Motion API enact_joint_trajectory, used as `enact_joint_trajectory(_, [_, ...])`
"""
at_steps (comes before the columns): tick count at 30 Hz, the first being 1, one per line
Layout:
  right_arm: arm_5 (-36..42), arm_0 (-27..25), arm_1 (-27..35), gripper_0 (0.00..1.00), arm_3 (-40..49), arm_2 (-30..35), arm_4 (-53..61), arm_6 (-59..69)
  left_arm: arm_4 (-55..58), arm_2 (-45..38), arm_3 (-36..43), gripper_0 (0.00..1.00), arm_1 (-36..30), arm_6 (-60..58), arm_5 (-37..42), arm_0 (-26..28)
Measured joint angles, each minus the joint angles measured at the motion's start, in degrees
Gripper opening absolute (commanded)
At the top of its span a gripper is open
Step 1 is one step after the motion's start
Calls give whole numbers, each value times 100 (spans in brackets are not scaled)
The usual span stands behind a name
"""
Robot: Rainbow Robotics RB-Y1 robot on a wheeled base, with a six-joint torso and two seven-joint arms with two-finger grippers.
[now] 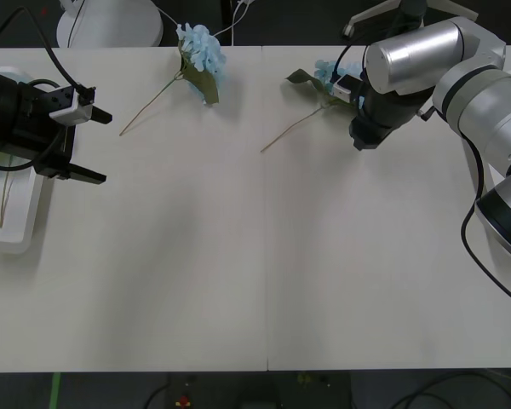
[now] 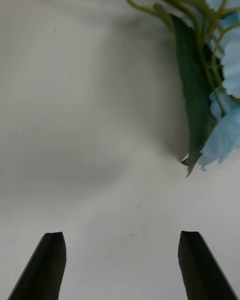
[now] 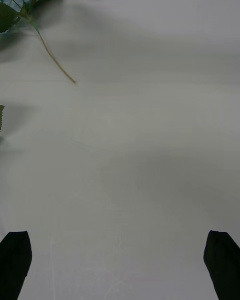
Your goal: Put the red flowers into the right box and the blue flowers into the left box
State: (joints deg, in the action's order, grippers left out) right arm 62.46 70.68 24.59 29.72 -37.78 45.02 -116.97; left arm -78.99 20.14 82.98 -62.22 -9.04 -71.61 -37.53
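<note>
Two blue flowers lie on the white table. One blue flower point(image 1: 201, 48) is at the back centre, its stem pointing toward the left arm. The other blue flower point(image 1: 325, 72) is partly hidden behind my right arm, and its petals point(image 2: 227, 80) and a dark leaf point(image 2: 192, 95) show close up. My right gripper point(image 2: 122, 267) hangs open just above the table beside that flower head, holding nothing. At the left edge my left gripper point(image 1: 98, 145) stands open and empty over the rim of the left box point(image 1: 17, 243). The red flowers and the right box are out of view.
A thin stem point(image 1: 2, 204) lies inside the left box. The table's far edge runs just behind the flowers, with white equipment point(image 1: 111, 21) beyond it. A wide stretch of bare tabletop point(image 1: 264, 273) spans the middle and front.
</note>
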Motion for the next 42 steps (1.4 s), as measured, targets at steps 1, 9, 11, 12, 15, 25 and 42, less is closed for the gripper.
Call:
enact_joint_trajectory(1, [-149, -1, 0, 96, 5, 0, -94, 0, 0, 0, 1, 100, 0, 0, 0, 0])
enact_joint_trajectory(9, [-1213, -8, -46, 95, -228, 128, -602, -2, 1, 1, 3, 100, -1, 0, 1, 0])
enact_joint_trajectory(11, [-1417, -8, -103, 96, -418, 197, -655, -2, 1, 1, 3, 100, -1, 0, 1, 0])
enact_joint_trajectory(12, [-1473, -8, -138, 95, -514, 221, -666, -2, 1, 1, 4, 100, -1, 0, 1, 0])
enact_joint_trajectory(15, [-1603, -8, -233, 89, -723, 237, -698, -2, 3, 1, 5, 100, -3, 0, 1, 0])
enact_joint_trajectory(25, [-1800, -9, -427, 64, -850, 237, -763, -2, 11, 1, 7, 100, -36, 0, 1, 0])
enact_joint_trajectory(42, [-2201, -9, -615, 1, -1082, 237, -763, -2, 12, 1, 12, 100, -59, 0, 1, 0])
